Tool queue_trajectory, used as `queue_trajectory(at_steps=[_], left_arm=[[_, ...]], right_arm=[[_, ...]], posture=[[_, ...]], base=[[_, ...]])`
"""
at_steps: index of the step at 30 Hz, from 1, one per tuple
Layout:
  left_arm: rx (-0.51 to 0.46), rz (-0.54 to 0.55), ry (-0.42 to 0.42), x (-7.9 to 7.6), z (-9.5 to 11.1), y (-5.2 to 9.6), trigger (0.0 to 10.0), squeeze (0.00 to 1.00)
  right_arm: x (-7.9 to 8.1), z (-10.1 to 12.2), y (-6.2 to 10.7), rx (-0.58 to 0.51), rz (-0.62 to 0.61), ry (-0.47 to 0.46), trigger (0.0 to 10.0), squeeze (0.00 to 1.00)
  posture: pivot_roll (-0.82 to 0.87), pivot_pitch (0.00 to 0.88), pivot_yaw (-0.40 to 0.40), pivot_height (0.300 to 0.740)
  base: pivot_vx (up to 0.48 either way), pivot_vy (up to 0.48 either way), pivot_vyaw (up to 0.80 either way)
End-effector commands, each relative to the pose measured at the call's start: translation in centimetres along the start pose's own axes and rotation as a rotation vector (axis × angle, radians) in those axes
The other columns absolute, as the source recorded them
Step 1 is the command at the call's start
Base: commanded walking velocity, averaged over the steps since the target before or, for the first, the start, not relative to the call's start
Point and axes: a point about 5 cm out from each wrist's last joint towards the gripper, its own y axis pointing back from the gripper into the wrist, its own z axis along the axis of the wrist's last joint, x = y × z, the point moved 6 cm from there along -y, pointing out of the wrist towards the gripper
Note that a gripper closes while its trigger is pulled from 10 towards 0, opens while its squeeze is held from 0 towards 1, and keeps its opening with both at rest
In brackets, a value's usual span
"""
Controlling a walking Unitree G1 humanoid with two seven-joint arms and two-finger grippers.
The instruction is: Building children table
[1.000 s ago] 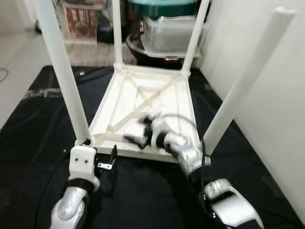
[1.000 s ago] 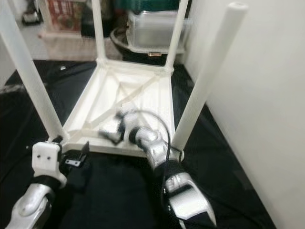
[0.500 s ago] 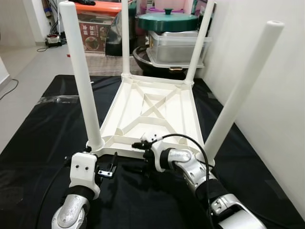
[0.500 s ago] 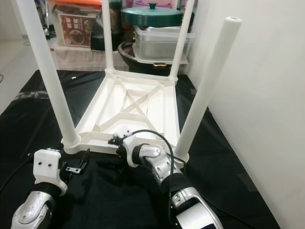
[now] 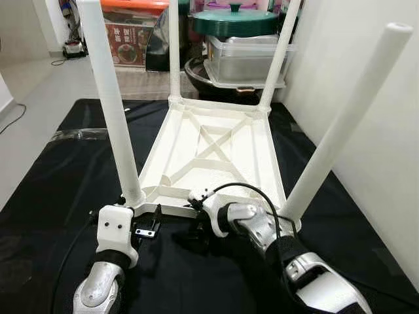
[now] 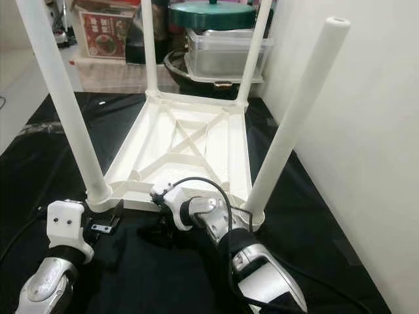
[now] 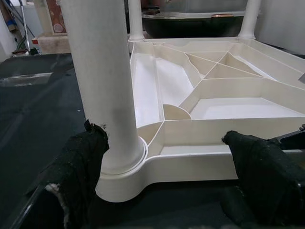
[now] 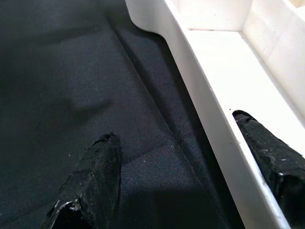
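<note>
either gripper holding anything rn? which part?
Nothing clamped. Right gripper is open, straddling the near rim of the upturned table. Left gripper is open by the near-left leg.

- home, storage corner: green lidded pot on clear plastic bin, far
- printed box far left
- black cloth, white wall right

The white plastic children table lies upside down on a black cloth, its four round legs standing up at the corners.
</note>
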Motion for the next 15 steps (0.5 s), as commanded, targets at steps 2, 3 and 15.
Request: queue_trajectory(at_steps=[2,3,15], left_arm=[[0.018,-0.012,-0.024,-0.1,-0.6,0.1,10.0,0.00],[0.017,-0.012,-0.024,-0.1,-0.6,0.1,10.0,0.00],[0.020,-0.009,-0.010,-0.5,-0.7,0.3,10.0,0.00]], right_arm=[[2.1,-1.5,0.9,0.066,0.169,0.115,0.0,0.00],[2.7,-1.1,1.4,0.051,0.227,0.173,0.0,0.00],[6.9,2.4,4.1,-0.065,0.265,0.217,10.0,0.00]], posture=[[0.17,0.000,-0.116,0.740],[0.17,0.000,-0.117,0.740],[0.14,0.000,-0.113,0.740]], base=[[0.000,0.000,0.00],[0.000,0.000,0.00],[0.000,0.000,0.00]])
